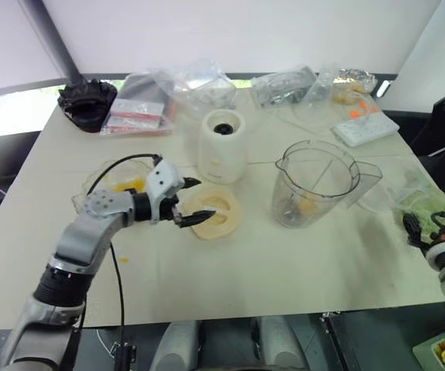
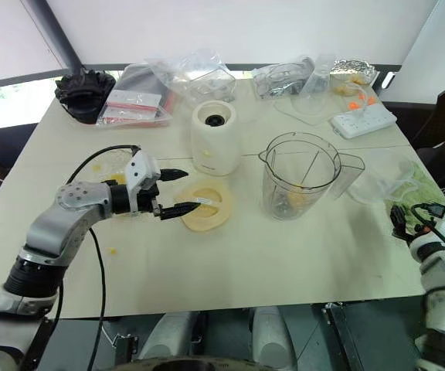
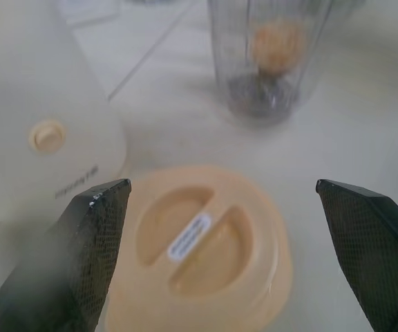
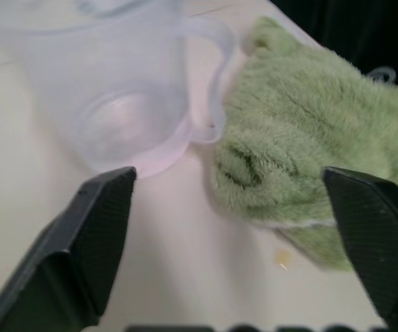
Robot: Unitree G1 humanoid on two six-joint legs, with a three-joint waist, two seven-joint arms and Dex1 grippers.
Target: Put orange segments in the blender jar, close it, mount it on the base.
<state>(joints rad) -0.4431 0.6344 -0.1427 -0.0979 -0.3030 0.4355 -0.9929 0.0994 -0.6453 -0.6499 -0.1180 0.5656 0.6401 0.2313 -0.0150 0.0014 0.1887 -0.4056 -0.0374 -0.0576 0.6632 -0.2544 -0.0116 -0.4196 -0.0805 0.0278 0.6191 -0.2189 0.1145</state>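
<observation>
While both grippers released, one blender jar (image 1: 315,184), one base (image 1: 222,144), one lid (image 1: 215,213).

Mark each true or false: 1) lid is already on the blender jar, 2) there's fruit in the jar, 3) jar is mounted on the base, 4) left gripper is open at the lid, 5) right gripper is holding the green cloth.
1) The lid is on the blender jar. False: the lid lies flat on the table, and the blender jar is open on top.
2) There is fruit in the jar. True: orange segments sit at its bottom.
3) The jar is mounted on the base. False: it stands on the table beside the base.
4) The left gripper is open at the lid. True: the left gripper has its fingers spread on either side of the lid.
5) The right gripper holds the green cloth. False: the right gripper is open and holds nothing; the green cloth lies ahead of it.
</observation>
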